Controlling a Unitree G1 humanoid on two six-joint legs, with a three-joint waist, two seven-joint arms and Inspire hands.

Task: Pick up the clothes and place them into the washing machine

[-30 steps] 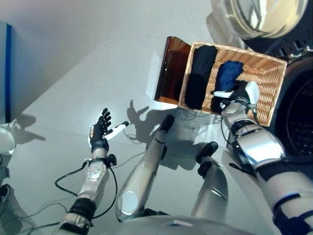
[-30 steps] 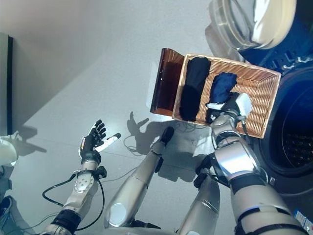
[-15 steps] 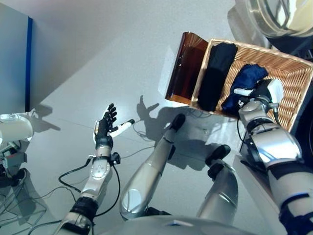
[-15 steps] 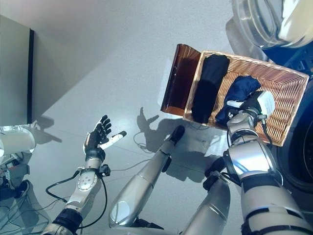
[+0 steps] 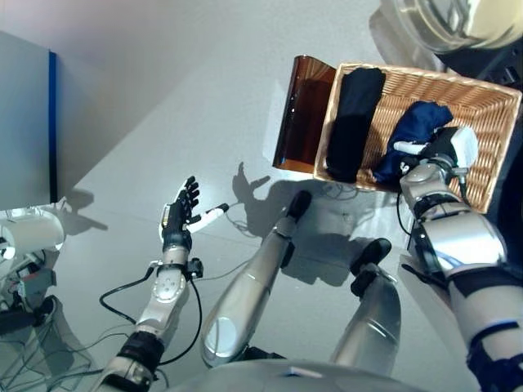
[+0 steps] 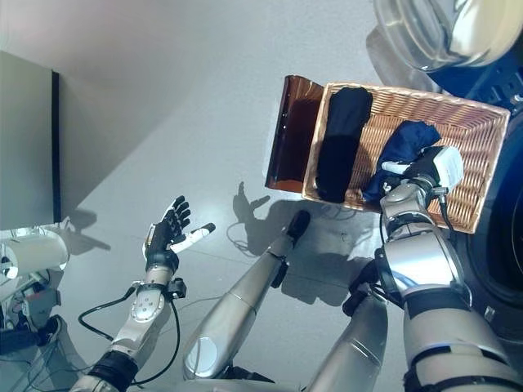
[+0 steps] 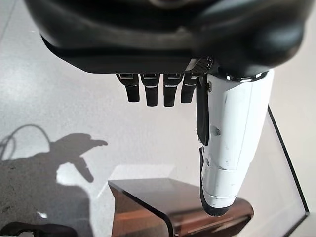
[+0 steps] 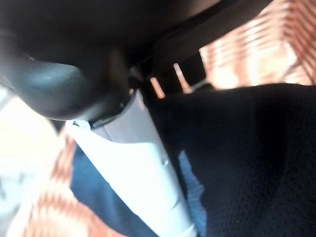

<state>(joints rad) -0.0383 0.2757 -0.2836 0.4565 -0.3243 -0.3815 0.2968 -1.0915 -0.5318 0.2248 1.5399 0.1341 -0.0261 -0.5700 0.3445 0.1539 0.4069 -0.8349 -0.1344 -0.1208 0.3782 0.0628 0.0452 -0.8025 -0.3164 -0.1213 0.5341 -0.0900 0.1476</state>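
Note:
A shallow wicker basket (image 5: 425, 75) rests on a low dark brown box (image 5: 298, 114) beside the washing machine. A black garment (image 5: 353, 122) lies along its left side, with a navy garment (image 5: 421, 122) to the right of it. My right hand (image 5: 441, 151) is in the basket on the navy garment, and its white-covered thumb lies across the cloth. In the right wrist view the thumb (image 8: 143, 177) pinches the dark navy cloth (image 8: 247, 158) against the fingers. My left hand (image 5: 176, 220) is open and empty above the grey floor at the lower left. It also shows in the left wrist view (image 7: 158, 34).
The washing machine's round door (image 5: 445, 20) stands open at the top right, and its dark drum opening (image 6: 507, 220) is at the right edge. A grey cabinet with a blue edge (image 5: 24, 122) stands at the left. A white object (image 5: 33, 233) lies below it.
The whole picture has shifted, so the camera has moved. My right hand stays on the navy garment, which now bunches higher against it. My left hand stays open.

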